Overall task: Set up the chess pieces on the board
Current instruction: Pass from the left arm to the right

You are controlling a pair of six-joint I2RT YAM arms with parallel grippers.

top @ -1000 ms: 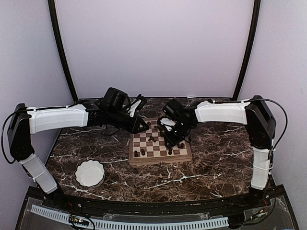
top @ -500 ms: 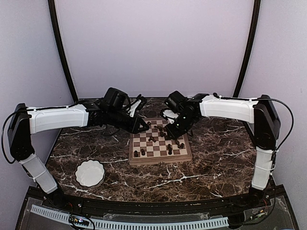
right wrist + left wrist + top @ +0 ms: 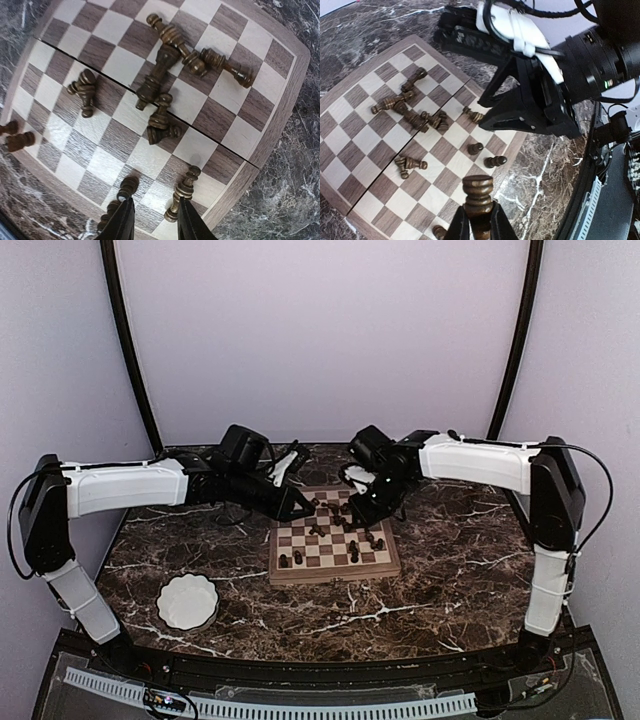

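The left end effector (image 3: 478, 227) is pinching a chess piece (image 3: 478, 192) over the board (image 3: 350, 150); the right end effector (image 3: 154, 220) is hovering spread, apparently empty, above toppled pieces (image 3: 162, 65). Both are crowding the board, risking a collision or scattering pieces.

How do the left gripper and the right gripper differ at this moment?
The left gripper is shut on a chess piece; the right gripper is open, with nothing between its fingers. The left gripper reaches in from the left side of the board, the right gripper from the right side. Both hang over the board.
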